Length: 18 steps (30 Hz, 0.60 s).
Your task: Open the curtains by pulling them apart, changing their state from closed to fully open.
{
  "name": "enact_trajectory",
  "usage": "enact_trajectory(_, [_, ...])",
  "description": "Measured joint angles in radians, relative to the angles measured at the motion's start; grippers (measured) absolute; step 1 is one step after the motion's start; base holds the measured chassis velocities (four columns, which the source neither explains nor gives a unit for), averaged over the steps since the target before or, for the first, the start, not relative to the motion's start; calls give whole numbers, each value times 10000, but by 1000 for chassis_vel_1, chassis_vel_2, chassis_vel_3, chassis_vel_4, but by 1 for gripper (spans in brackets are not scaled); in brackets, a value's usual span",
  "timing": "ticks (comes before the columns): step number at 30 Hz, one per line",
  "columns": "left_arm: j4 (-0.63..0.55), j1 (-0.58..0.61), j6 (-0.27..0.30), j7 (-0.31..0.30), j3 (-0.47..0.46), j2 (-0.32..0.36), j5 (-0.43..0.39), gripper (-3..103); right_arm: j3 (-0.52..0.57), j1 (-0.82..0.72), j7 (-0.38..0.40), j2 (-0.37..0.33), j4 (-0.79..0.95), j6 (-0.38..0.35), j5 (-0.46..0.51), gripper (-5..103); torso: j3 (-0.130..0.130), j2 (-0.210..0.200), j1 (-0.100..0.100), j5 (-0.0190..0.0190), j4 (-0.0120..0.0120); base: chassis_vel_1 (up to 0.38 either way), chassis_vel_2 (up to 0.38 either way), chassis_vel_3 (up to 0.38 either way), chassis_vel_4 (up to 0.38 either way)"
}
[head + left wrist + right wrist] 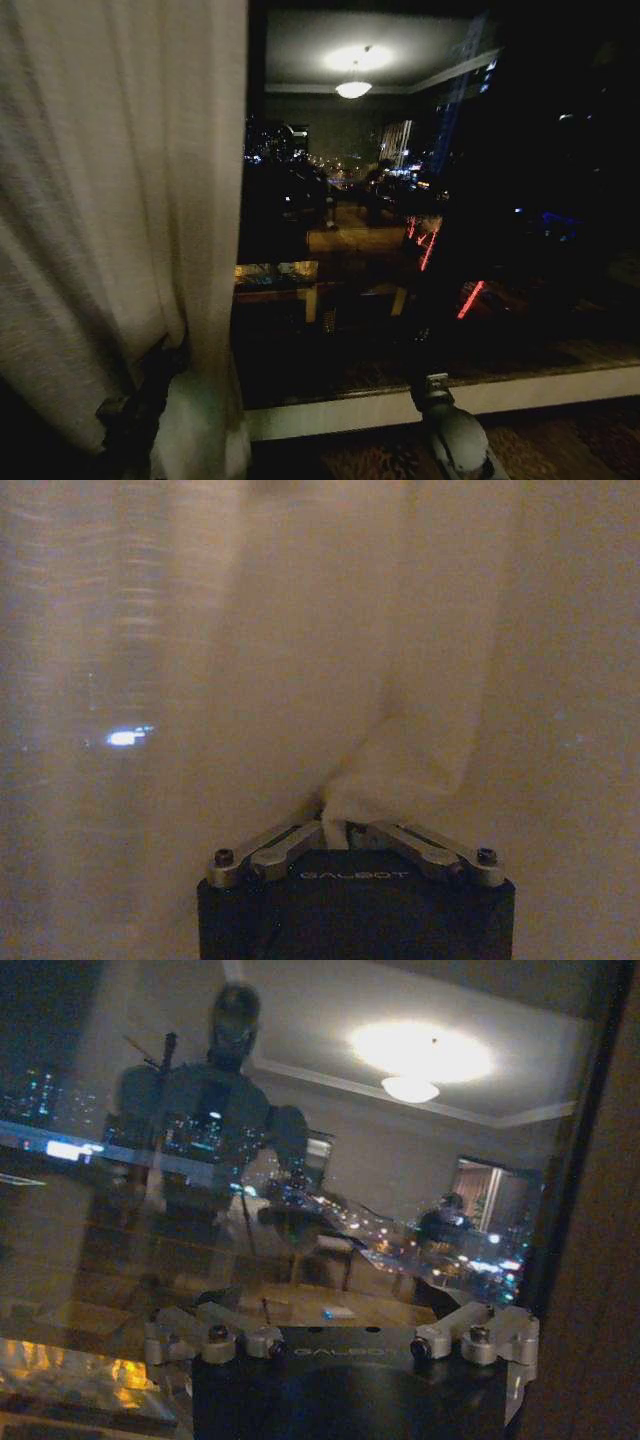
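One sheer off-white curtain [120, 200] hangs bunched at the left of the window, its pleats drawn together low down. My left gripper [337, 825] is shut on a pinched fold of this curtain [400, 760]; in the head view the left arm [140, 405] shows dark against the fabric at lower left. The right arm [455, 435] rises at the bottom centre-right in front of the sill. The right gripper [340, 1332] faces the bare glass, with its fingers [190, 1340] spread wide and nothing between them.
The dark window glass [420, 220] lies uncovered from the curtain's edge rightward, reflecting a ceiling lamp [353, 88] and the room. A pale sill [540, 390] runs below it, with patterned carpet beneath. A brownish surface [600, 1260] borders the glass in the right wrist view.
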Motion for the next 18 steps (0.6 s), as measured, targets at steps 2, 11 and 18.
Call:
enact_trajectory(2, [0,14,-5,-12,-93,28,-63,0,-47,12,-3,1,-10,-2,-5,100,0,0,0,-3,1,0,0,0,0])
enact_trajectory(11, [517,-267,-488,-653,-1352,30,-320,0,-257,85,-29,60,-172,-3,-32,100,-1,1,1,-7,1,0,0,0,0])
enact_trajectory(18, [1144,-735,272,-2445,-3000,265,-35,0,-320,252,-44,26,-349,5,-32,100,0,0,1,-6,0,0,0,0,0])
